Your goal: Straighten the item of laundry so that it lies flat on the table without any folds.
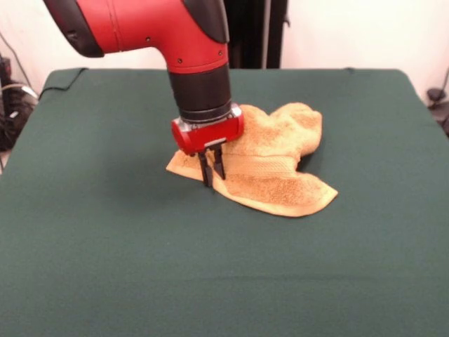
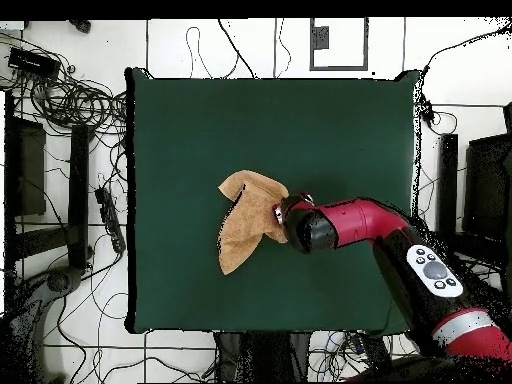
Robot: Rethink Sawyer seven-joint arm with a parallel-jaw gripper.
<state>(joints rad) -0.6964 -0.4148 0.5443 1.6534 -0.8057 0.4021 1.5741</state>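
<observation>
The golden-orange towel (image 1: pixel 280 161) lies crumpled near the middle of the dark green table (image 1: pixel 105 246). Its far right part is bunched up and a flatter flap with a woven band points toward the front. My gripper (image 1: pixel 212 179) points straight down on the towel's left corner, tips at table level. Its two black fingers (image 1: pixel 205 170) stand close together with towel cloth between them. In the overhead view the towel (image 2: pixel 245 225) is a folded, pointed shape, and my red arm (image 2: pixel 350 222) covers its right edge, where the gripper shows. No white tag shows.
The green table (image 2: pixel 200 130) stretches wide on all sides of the towel. Cables and equipment (image 2: pixel 70 100) lie on the floor beyond the table's edges. A dark post (image 1: pixel 256 31) stands behind the table's far edge.
</observation>
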